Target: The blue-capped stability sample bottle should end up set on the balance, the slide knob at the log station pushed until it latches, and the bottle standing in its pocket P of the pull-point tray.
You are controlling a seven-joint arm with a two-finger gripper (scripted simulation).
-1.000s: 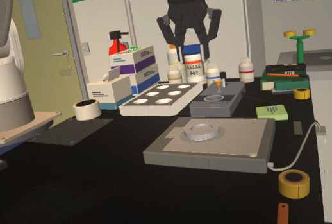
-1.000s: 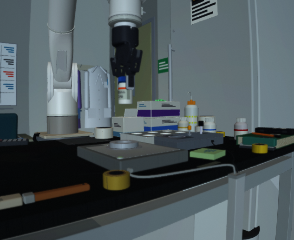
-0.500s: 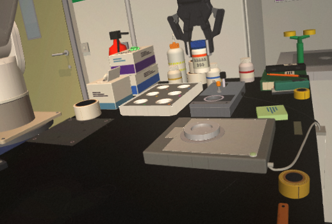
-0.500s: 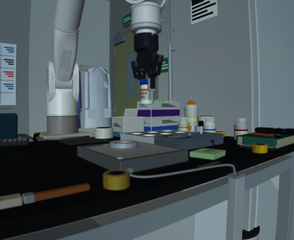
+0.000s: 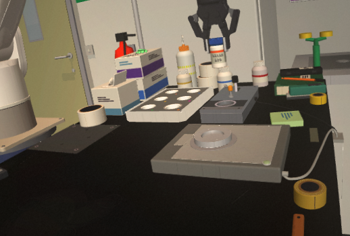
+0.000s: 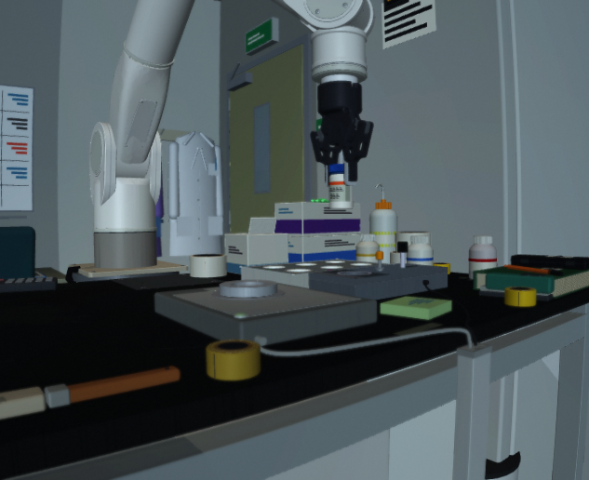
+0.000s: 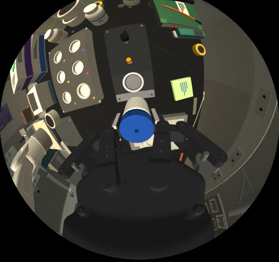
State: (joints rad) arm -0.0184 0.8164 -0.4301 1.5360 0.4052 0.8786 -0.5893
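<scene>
Above the middle of the black bench, high over the grey log station (image 5: 229,103) (image 7: 129,66), the blue-capped sample bottle (image 5: 217,52) (image 6: 339,188) (image 7: 136,121) hangs upright in my gripper (image 5: 216,43) (image 6: 341,168) (image 7: 136,123), which is clamped around its cap end. The station carries an orange-topped slide knob (image 5: 230,89) (image 7: 128,60) and a ringed seat (image 7: 133,82). The balance (image 5: 221,151) (image 6: 263,305) with its round pan (image 5: 212,138) sits nearer the front. The white pull-point tray (image 5: 170,103) (image 7: 75,70) with several round pockets lies left of the station.
Stacked boxes (image 5: 143,70) and several other bottles (image 5: 260,73) stand behind the tray and station. A green notepad (image 5: 286,118), green book (image 5: 300,85), yellow tape rolls (image 5: 309,193) and the balance's cable (image 5: 314,163) occupy the right side. A white tape roll (image 5: 92,115) lies left.
</scene>
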